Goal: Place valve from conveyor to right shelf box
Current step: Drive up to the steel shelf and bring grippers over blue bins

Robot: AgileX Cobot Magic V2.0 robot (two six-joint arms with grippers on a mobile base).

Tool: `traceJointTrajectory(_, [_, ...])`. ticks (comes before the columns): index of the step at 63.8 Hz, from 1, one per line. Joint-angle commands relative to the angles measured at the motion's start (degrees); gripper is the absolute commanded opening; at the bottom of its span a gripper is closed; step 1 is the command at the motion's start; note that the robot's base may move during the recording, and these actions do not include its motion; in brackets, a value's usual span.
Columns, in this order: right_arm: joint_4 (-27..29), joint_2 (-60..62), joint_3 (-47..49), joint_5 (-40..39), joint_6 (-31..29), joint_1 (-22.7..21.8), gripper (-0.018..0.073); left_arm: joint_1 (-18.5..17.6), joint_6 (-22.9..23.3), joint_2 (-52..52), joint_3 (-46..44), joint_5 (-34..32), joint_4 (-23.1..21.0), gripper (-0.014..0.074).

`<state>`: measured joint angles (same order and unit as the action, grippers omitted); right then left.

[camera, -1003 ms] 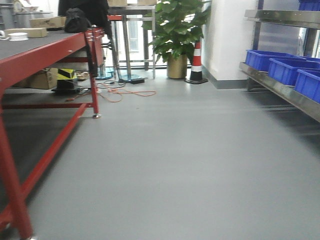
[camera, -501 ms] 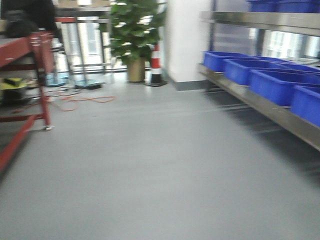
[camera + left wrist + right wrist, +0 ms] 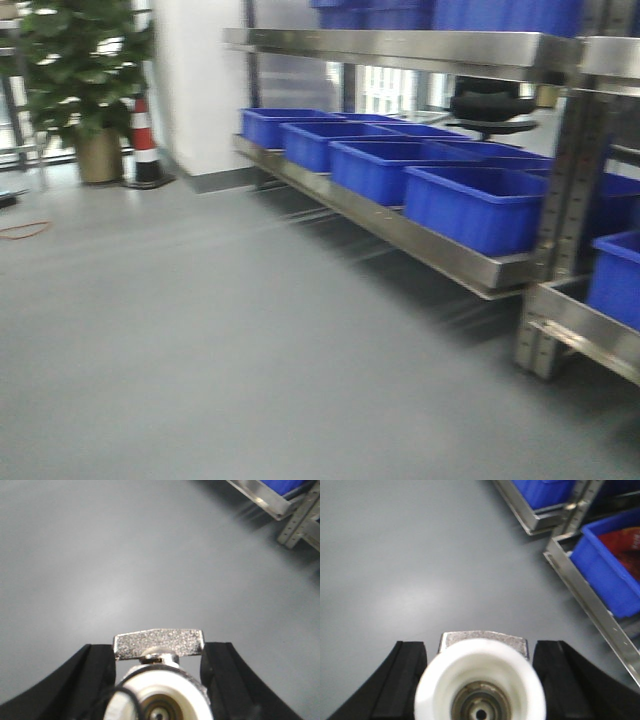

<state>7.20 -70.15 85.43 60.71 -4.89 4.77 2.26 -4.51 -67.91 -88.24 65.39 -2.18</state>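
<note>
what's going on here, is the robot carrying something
A two-arm mobile robot is mid-delivery. Its left pincer is shut on a valve, and the right pincer grips a second valve, both held above grey floor. The front view faces the steel shelf with its row of blue boxes; neither valve is in a box yet.
</note>
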Motion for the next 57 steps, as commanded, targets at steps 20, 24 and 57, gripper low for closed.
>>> traceJointTrajectory(20, [-0.4,0.6,0.8,-3.3,-0.5,0.0,-0.0154,-0.3,0.3,0.7,-0.7,-2.3,-0.6,-0.0111])
traceJointTrajectory(24, [-0.4,0.6,0.8,-3.3,-0.5,0.0,-0.0154,-0.3,0.3,0.7,-0.7,-2.3,-0.6,-0.0111])
traceJointTrajectory(57, [-0.4,0.6,0.8,-3.3,-0.5,0.0,-0.0154,-0.3,0.3,0.7,-0.7,-2.3,-0.6,-0.0111])
